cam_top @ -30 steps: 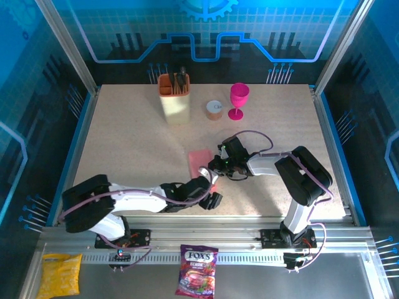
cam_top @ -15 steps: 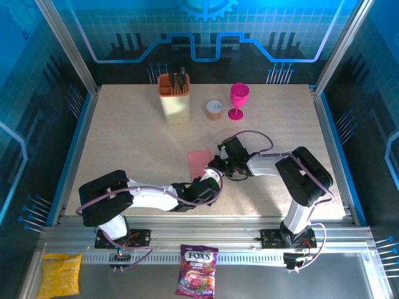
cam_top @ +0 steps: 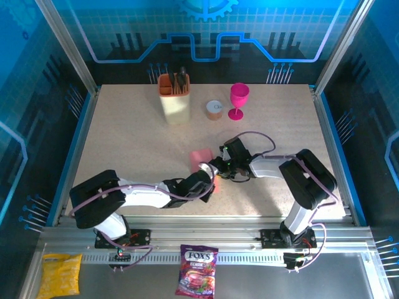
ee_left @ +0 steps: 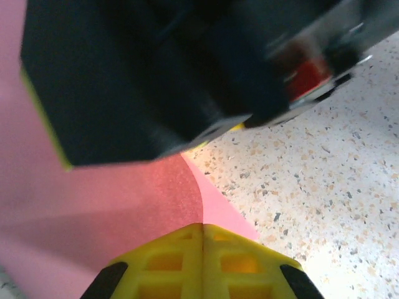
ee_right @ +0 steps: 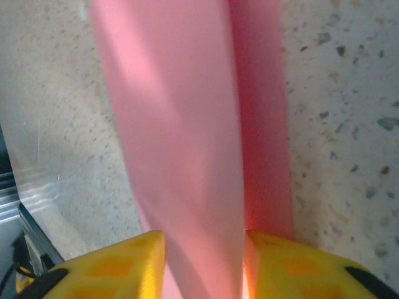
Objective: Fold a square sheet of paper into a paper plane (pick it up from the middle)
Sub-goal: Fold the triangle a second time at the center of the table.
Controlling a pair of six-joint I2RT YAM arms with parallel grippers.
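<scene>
You looked mid-fold: left gripper [ee_left: 202,227] pressed together at the edge of the square sheet of paper [cam_top: 201,156], right gripper [ee_right: 202,240] spread around it; the next move needed a clean crease.

Robot lab test cell, aluminium-framed enclosure [cam_top: 67,47], blue circuit-pattern wall panels [cam_top: 206,31], speckled tabletop [cam_top: 124,137], slotted mounting rail [cam_top: 249,256]

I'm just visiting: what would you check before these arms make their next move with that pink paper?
1. Grip: left end effector closed on the square sheet of paper: ok.
2. Release: right end effector open: ok.
3. Sheet free of the right fingers: cannot tell.
4. Room between the two end effectors: not ok, they crowd together.
5. Magenta goblet well away from the sheet: ok.
</scene>
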